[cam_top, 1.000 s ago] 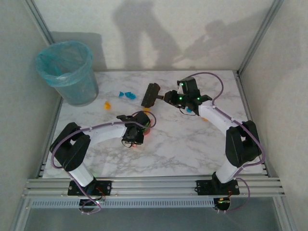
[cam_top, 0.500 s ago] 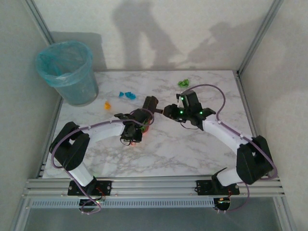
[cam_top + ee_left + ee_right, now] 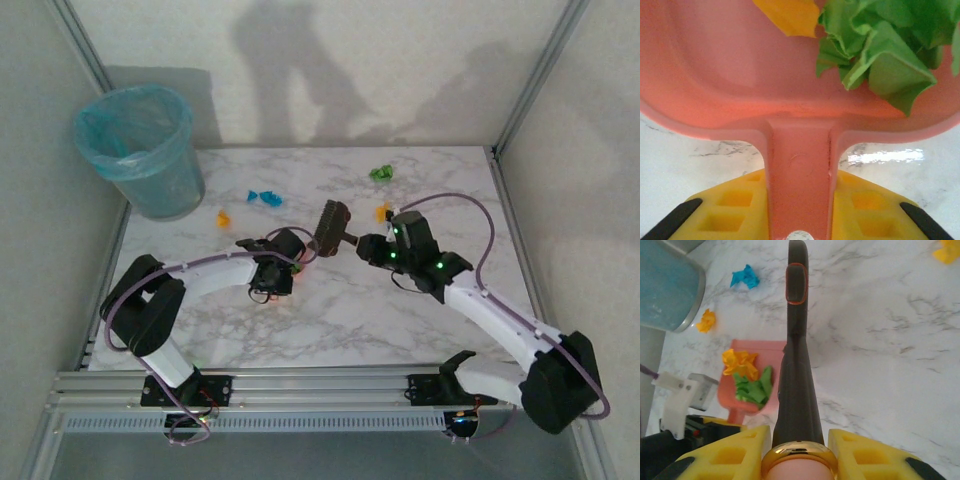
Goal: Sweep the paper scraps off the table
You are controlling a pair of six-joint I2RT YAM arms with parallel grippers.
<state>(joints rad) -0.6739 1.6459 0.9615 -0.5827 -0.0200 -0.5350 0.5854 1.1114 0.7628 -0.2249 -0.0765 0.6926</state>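
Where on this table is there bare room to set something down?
Free: the table strip along the front rail; the far right corner beside the green scrap. Crowded: the middle, where brush, dustpan, left claw and right claw meet.

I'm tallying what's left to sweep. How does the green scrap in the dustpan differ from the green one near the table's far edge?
The collected green scrap lies inside the pink dustpan, against an orange scrap; the far green scrap lies on the bare table, apart from other scraps. The first is swept up, the far one not yet. Both are crumpled green paper.
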